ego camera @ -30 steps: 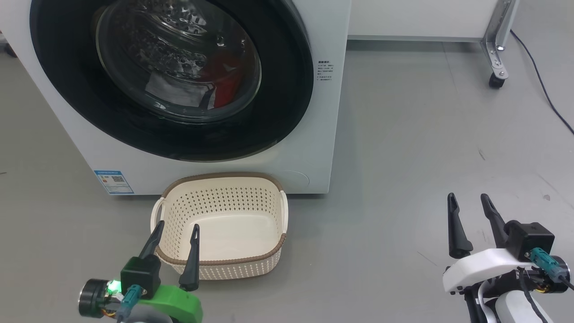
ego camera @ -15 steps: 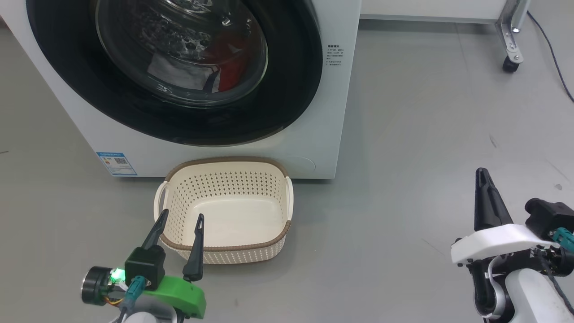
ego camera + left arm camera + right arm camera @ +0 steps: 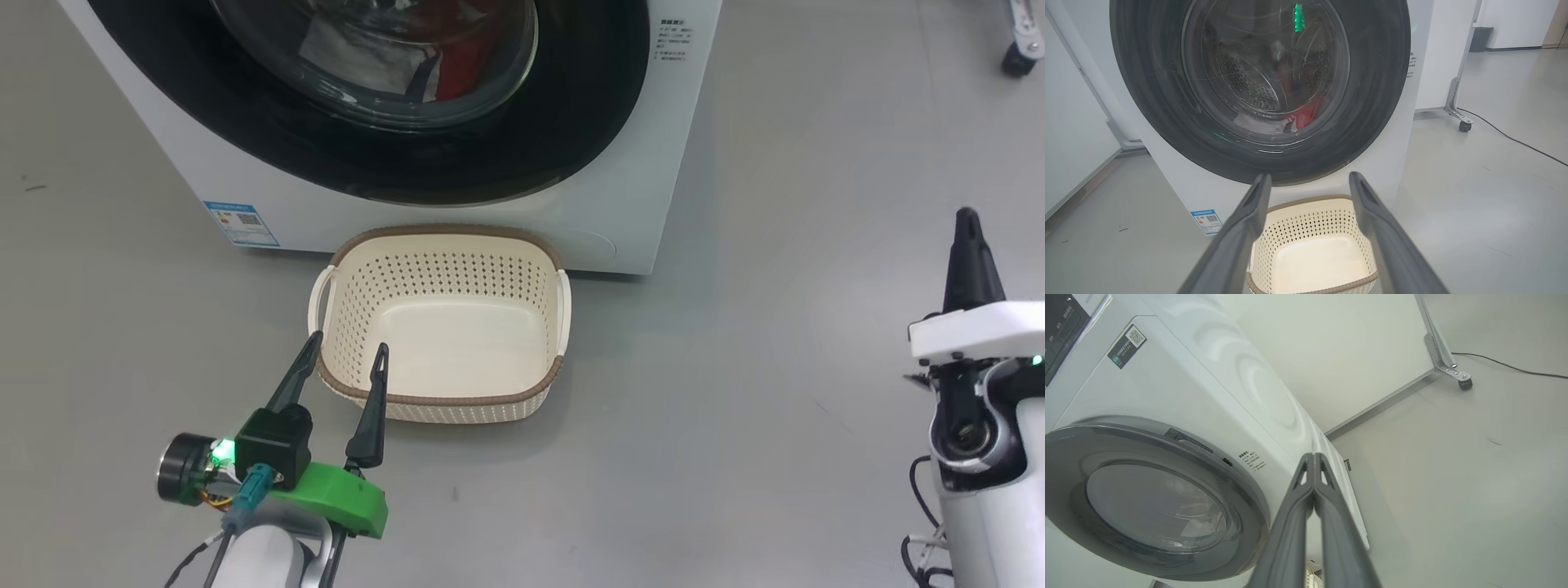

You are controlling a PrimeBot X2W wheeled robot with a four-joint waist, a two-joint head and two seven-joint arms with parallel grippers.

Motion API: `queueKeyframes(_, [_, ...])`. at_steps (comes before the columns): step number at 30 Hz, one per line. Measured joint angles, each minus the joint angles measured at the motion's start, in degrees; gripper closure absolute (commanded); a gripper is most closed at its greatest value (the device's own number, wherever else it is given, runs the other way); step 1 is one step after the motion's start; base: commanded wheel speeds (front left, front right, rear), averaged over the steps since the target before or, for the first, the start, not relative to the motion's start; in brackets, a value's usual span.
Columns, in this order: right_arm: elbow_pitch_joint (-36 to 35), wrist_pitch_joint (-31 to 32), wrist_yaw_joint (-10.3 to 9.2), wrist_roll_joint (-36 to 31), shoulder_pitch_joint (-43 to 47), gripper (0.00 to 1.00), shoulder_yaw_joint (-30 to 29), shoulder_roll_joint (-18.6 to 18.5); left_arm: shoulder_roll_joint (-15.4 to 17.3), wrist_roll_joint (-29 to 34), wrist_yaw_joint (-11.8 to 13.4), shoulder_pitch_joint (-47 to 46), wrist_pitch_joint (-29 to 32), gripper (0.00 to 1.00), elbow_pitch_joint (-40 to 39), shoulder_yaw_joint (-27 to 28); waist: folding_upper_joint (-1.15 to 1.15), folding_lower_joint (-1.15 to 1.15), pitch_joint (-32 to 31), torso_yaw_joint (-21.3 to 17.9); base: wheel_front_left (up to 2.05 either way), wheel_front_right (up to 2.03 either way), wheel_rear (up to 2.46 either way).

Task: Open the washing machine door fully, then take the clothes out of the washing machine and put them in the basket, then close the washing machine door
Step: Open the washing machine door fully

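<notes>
The white washing machine (image 3: 188,175) stands at the top of the head view, its black-rimmed round door (image 3: 588,122) shut. Behind the glass lie the clothes, a red garment (image 3: 469,61) beside a white one (image 3: 359,57). The empty cream basket (image 3: 445,261) sits on the floor against the machine's front. My left gripper (image 3: 343,363) is open at the basket's near rim, holding nothing. My right gripper (image 3: 967,220) is raised at the right, well clear of the machine, fingers pressed together and empty. The right wrist view shows the door (image 3: 1241,498) from its side and the shut gripper (image 3: 1314,457).
Grey floor lies open to the right of the machine. A caster wheel (image 3: 1016,61) of a white panel frame sits at the far right, with a black cable (image 3: 1506,367) trailing on the floor behind it. A blue label sticker (image 3: 241,223) marks the machine's lower front.
My right gripper has shut and risen along the right side. The head camera has tilted, sliding the machine and basket up and rightward in view. The left gripper stays open.
</notes>
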Motion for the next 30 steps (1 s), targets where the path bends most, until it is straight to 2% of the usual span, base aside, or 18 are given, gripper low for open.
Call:
queueKeyframes(7, [-1.0,5.9,-0.58,10.1,-7.4,1.0,-4.3,0.8,-0.2,-0.7,-0.1,-2.0,0.0,0.0,-1.9,-0.3,0.0,0.0,3.9,2.6,0.0,0.0,0.0])
queueKeyframes(14, [-2.4,11.8,-2.38,14.1,-16.8,1.0,-5.9,-1.1,-0.4,-2.7,-0.6,-4.9,0.0,0.0,-4.1,-0.3,0.0,0.0,8.5,5.1,0.0,0.0,0.0])
queueKeyframes(26, [-0.7,20.4,-5.54,24.8,-30.6,1.0,-8.5,0.3,-0.6,-5.4,-1.1,-8.0,0.0,0.0,-5.6,-3.5,0.0,0.0,16.0,8.6,0.0,0.0,0.0])
queueKeyframes(30, [1.0,22.1,-5.66,26.7,-34.1,1.0,-9.3,0.5,-0.8,-6.3,-1.1,-8.4,0.0,0.0,-5.6,-4.4,0.0,0.01,17.9,10.1,0.0,0.0,0.0])
